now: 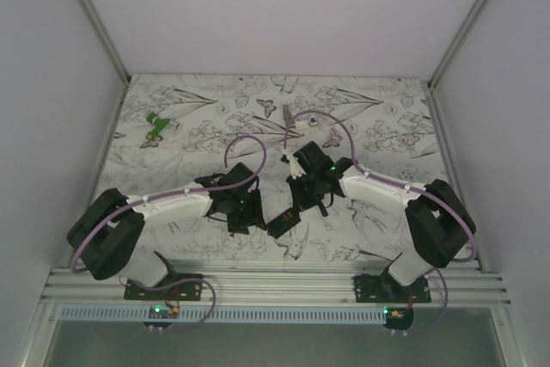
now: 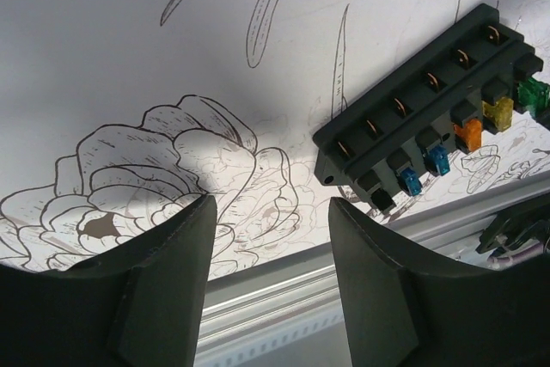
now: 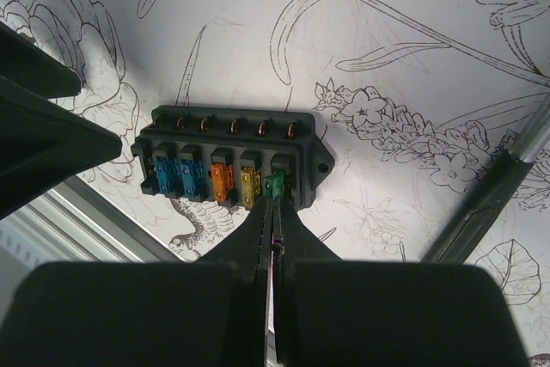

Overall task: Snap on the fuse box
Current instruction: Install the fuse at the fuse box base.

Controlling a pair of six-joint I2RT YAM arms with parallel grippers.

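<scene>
Right claw (image 3: 273,212) fully closed, tips touching green fuse (image 3: 275,184); left claw (image 2: 271,208) half open, empty. One fuse box (image 3: 232,139), five fuses (image 3: 221,180).

The worktop (image 1: 387,118) is viewed whole from high above and behind the arm bases (image 1: 163,285), looking down and forward. The left wrist view is taken close over the worktop, past its own jaws, with the fuse box (image 2: 430,118) at the right edge. The right wrist view is aimed down over its own jaws, nearer the same box, which is shared by all three views.
</scene>
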